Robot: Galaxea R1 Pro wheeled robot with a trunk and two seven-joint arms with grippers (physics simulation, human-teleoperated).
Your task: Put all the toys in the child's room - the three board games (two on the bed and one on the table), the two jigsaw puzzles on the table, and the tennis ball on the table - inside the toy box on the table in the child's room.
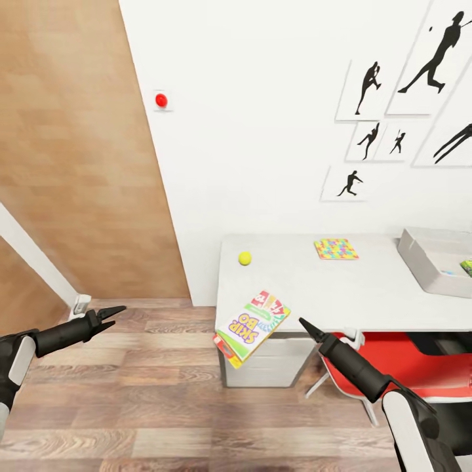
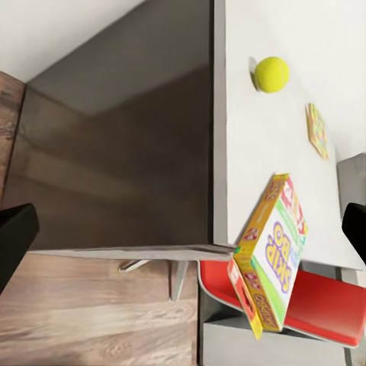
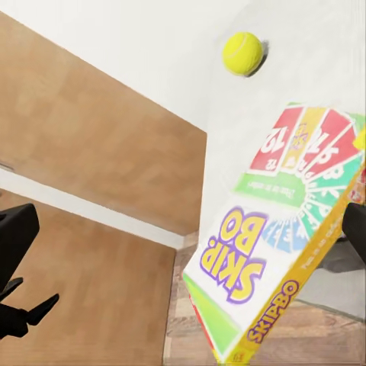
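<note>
Nearest the head camera: right claw (image 1: 305,323) on its dark forearm, fingertips seen edge-on as a single point, but wide open and empty, aimed up toward the surface (image 1: 367,295). Just beside that tip, toward the robot's left: Skip-Bo board game (image 1: 252,326), hanging well over the surface's near corner, part on the top and part over the floor, tilted, with a red box edge (image 1: 223,345) peeping from beneath its low end. Long axis on a diagonal, from the overhanging near-left end up to the far-right end with the printed fan of cards; lid face up.

Left claw (image 1: 110,313) well apart from it, out over the wood floor (image 1: 131,393), fingers slightly parted, released, nothing between them. Clearly the right arm as the nearer one for a grasp; by the look of it, a short sideways reach toward the box's right long edge.

Farther back on the surface: tennis ball (image 1: 244,258) near the left edge, jigsaw puzzle (image 1: 335,249) lying flat toward the wall, toy box (image 1: 436,259) at the far right, with something green and blue inside, too small to name. Red chair (image 1: 393,367) tucked under the surface, beside the drawer unit (image 1: 269,367).
</note>
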